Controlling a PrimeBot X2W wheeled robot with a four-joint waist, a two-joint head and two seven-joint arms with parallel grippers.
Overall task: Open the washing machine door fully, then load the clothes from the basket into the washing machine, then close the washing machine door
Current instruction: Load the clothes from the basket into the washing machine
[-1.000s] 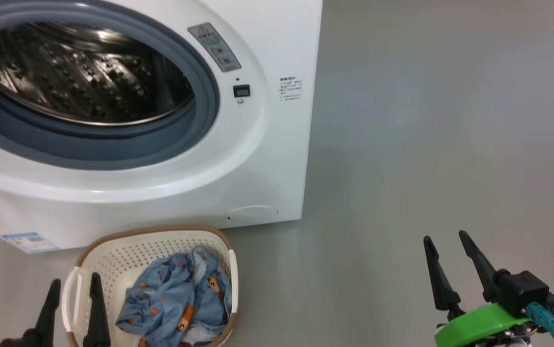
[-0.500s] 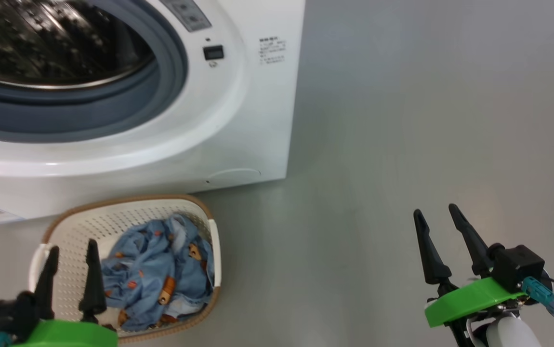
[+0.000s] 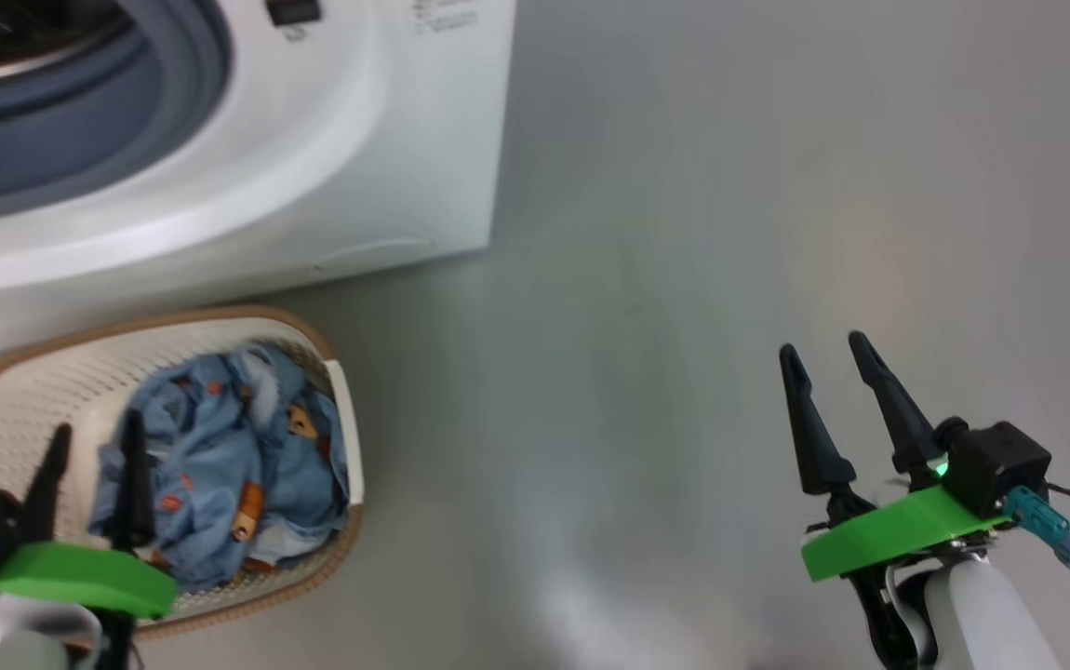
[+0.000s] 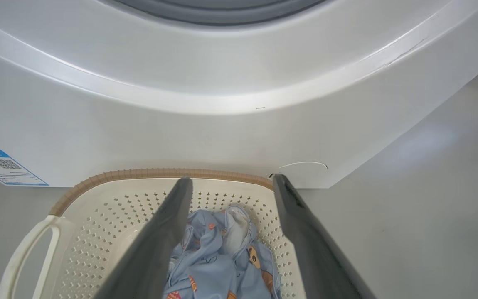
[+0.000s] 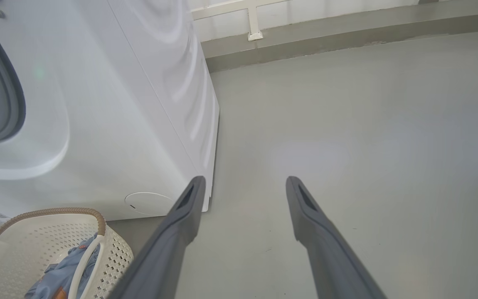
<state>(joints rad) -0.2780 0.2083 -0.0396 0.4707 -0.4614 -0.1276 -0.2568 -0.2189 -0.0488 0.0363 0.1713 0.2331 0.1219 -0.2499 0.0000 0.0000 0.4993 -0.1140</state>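
Note:
The white washing machine point(image 3: 312, 186) stands at the upper left with its grey gasket point(image 3: 79, 121) uncovered; the washing machine door is out of view. The cream basket point(image 3: 172, 321) sits on the floor before it, holding crumpled light blue clothes point(image 3: 219, 447). My left gripper point(image 3: 96, 423) hovers open above the basket's left half, beside the clothes. In the left wrist view its fingers point(image 4: 232, 178) frame the clothes point(image 4: 218, 257) below. My right gripper point(image 3: 823, 346) is open over bare floor, far right of the basket, with nothing between its fingers point(image 5: 245, 179).
A blue energy sticker point(image 4: 2, 166) and a round flap point(image 4: 305, 166) mark the machine's lower front. Grey floor point(image 3: 684, 233) spreads to the right of the machine. A low wall ledge point(image 5: 305, 37) runs along the far side.
The head camera has tilted down, so the machine has slid up and left in the picture. More of both grippers' green mounts shows. Both grippers stay open.

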